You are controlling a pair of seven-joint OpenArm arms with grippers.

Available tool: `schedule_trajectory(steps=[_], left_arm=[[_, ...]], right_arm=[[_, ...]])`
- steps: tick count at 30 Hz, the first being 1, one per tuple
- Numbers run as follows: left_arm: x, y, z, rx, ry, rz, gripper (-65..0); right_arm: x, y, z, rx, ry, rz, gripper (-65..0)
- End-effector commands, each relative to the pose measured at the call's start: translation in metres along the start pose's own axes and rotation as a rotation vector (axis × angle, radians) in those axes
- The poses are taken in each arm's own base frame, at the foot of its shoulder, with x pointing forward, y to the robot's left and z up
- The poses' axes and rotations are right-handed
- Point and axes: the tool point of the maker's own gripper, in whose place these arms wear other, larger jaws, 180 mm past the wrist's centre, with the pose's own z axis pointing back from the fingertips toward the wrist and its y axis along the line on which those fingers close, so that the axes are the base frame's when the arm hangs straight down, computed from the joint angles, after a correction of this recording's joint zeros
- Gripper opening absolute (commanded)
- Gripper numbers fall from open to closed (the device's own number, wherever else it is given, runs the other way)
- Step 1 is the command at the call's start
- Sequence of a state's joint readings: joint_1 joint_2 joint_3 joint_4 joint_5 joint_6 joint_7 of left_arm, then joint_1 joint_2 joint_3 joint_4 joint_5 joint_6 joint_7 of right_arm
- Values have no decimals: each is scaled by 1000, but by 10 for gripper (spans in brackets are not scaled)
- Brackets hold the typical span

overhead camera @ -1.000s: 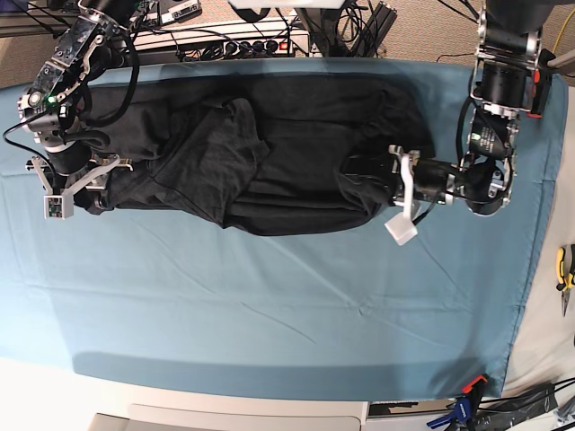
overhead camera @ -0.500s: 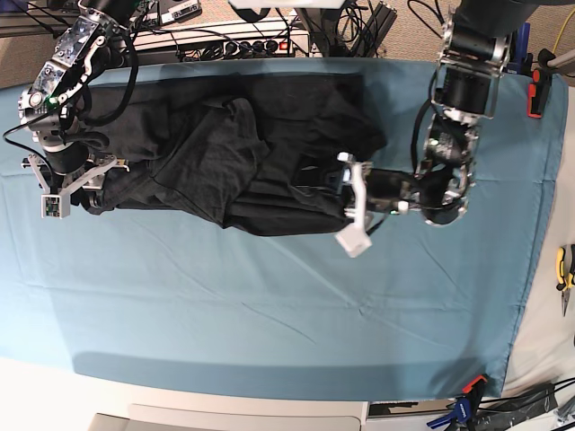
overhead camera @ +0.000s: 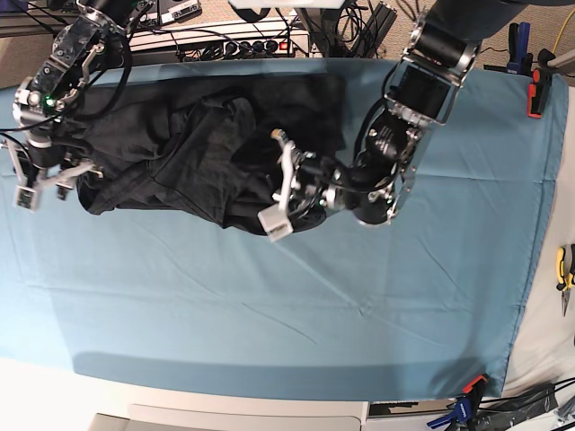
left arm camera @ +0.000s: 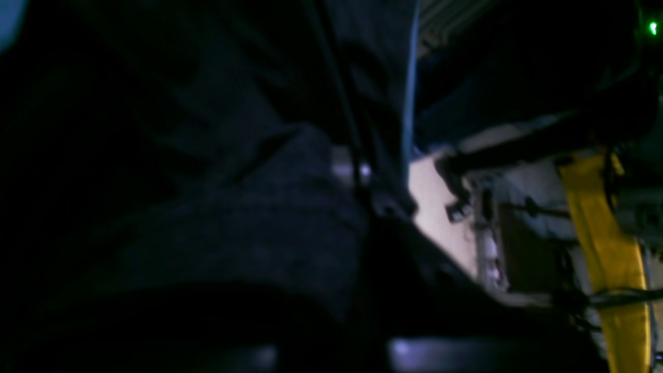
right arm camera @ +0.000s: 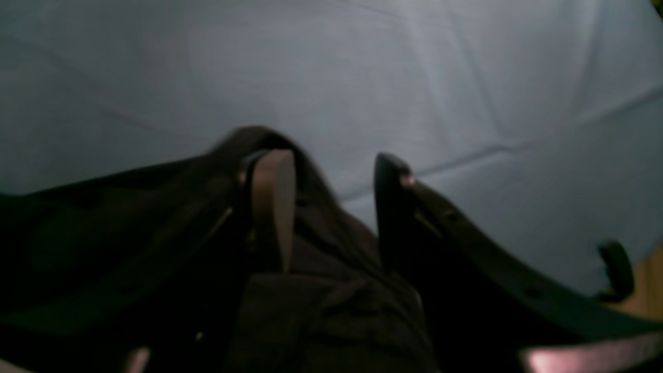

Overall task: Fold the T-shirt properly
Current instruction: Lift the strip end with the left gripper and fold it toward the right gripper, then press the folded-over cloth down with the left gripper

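Note:
The black T-shirt (overhead camera: 180,162) lies bunched on the far left half of the teal table cloth (overhead camera: 269,305). My left gripper (overhead camera: 280,189), on the right-hand arm of the base view, is shut on the shirt's right end, which is now near the shirt's middle. Dark T-shirt fabric (left arm camera: 233,233) fills most of the left wrist view and hides the fingers. My right gripper (overhead camera: 43,182) is at the shirt's left edge. In the right wrist view the right gripper (right arm camera: 329,160) is open, with T-shirt fabric (right arm camera: 321,311) lying below and beyond the fingers.
Cables and a power strip (overhead camera: 234,40) run along the table's back edge. A red clamp (overhead camera: 537,90) is at the back right, yellow pliers (overhead camera: 564,269) are at the right edge, and a blue clamp (overhead camera: 467,400) is at the front right corner.
My left arm has swept leftward with the shirt's right end, drawing it over the middle of the shirt. The right gripper has shifted slightly left and up.

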State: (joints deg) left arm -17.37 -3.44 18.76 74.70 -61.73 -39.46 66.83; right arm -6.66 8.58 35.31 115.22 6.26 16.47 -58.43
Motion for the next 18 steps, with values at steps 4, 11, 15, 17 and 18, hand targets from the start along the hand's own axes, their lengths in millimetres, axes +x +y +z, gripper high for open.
schedule_trajectory(steps=[4, 11, 15, 17, 18], left_arm=[[38, -9, 0, -21, -69, -74, -650], [49, -10, -7, -6, -84, -103, -650], [54, -17, -18, -34, -96, -92, -650], [54, -18, -20, -39, -98, -87, -650], [54, -18, -20, -39, -97, -87, -650]], right_arm=[[14, -26, 6, -70, -59, -33, -393], [13, -35, 8, -87, -66, -41, -393], [15, -36, 8, -86, -70, -40, -393], [13, -36, 9, -85, -66, -38, -393], [13, -36, 9, -85, -64, -38, -393]])
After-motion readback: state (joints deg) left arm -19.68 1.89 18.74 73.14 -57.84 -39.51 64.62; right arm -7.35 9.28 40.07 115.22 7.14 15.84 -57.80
